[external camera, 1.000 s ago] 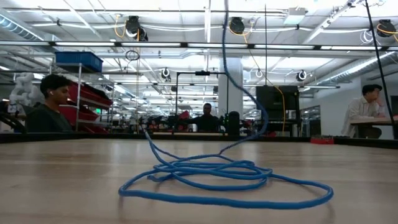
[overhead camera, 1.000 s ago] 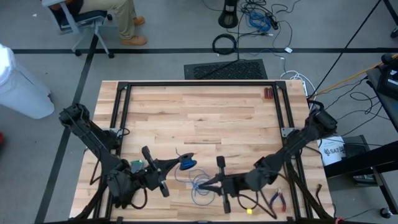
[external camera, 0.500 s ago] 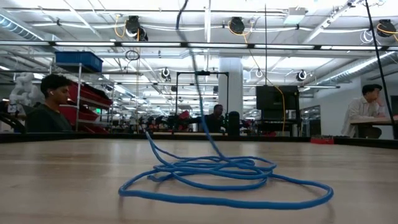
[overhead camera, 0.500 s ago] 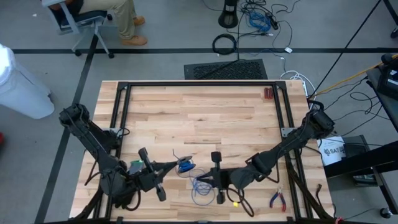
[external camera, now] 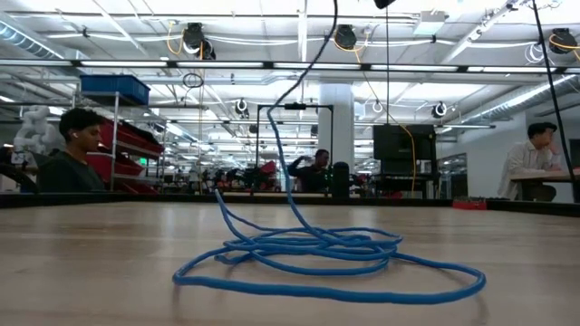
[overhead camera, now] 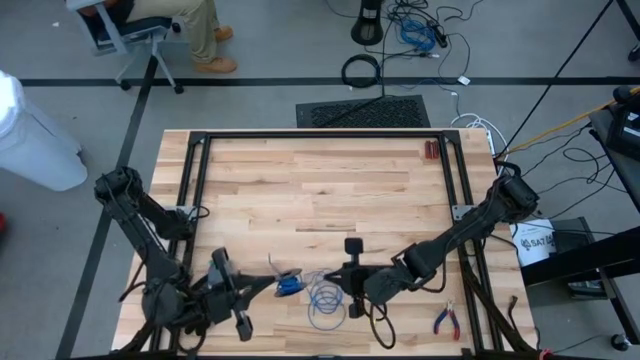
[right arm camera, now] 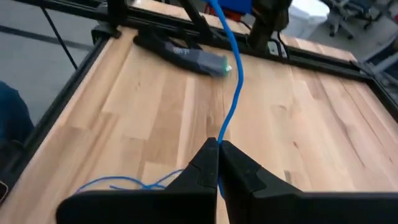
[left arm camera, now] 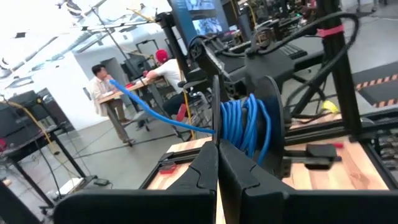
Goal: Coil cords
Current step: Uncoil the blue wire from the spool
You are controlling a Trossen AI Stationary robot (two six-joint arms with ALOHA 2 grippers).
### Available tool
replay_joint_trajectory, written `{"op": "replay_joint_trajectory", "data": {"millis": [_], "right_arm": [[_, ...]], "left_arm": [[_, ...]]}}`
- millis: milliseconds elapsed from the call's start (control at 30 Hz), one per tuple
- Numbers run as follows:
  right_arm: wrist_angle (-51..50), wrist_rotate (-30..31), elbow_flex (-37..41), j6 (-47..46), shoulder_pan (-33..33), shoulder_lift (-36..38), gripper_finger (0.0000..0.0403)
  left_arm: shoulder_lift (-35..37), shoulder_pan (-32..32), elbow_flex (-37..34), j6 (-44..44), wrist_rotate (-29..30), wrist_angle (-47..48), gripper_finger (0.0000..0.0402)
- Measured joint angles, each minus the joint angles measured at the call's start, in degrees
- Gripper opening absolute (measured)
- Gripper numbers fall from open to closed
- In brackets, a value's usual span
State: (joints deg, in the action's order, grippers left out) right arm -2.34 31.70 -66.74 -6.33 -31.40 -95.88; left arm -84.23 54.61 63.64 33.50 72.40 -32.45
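A pale wooden table (overhead camera: 320,190) edged by a black metal frame (overhead camera: 196,170) is seen from above, standing on a grey floor. Red-handled pliers (overhead camera: 446,320) lie near the table's 4 o'clock corner, and a small dark red object (overhead camera: 430,150) sits toward 1 o'clock. Beyond the 12 o'clock edge, a black mat (overhead camera: 363,111) and a black cable ring (overhead camera: 361,70) lie on the floor. In the low view a workshop with ceiling lights is seen, with a seated person (external camera: 68,149) at 9 o'clock and another (external camera: 535,154) at 3 o'clock.

The cords (overhead camera: 322,300) are spread as loose blue loops on the table at about 6 o'clock; a wound blue bundle (overhead camera: 289,287) is held up just beside them by the left gripper. The left gripper (overhead camera: 272,285) is clenched on the rim of that bundle's spool. The right gripper (right arm camera: 218,148) is clenched on a strand of the cords, which is drawn up from the loops.

No containers are seen on the table.
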Motion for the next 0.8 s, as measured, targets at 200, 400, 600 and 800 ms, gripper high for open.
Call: {"op": "replay_joint_trajectory", "data": {"millis": [200,400,600,800], "right_arm": [[-6.7,0.2,0.0,-3.3,0.3,1.8,0.0],[-13.1,0.1,0.0,-8.1,0.2,5.0,0.0],[-19.2,0.0,0.0,-12.7,-1.0,7.6,0.0],[-21.1,-0.3,0.0,-14.0,-2.3,8.2,0.001]], "left_arm": [[0.0,0.3,0.0,0.3,0.0,0.0,0.0002],[0.0,0.3,0.0,0.0,0.0,-0.1,0.0002],[0.0,0.3,0.0,0.0,0.0,-0.1,0.0002],[0.0,0.3,0.0,-0.1,0.1,-0.1,0.0002]]}}
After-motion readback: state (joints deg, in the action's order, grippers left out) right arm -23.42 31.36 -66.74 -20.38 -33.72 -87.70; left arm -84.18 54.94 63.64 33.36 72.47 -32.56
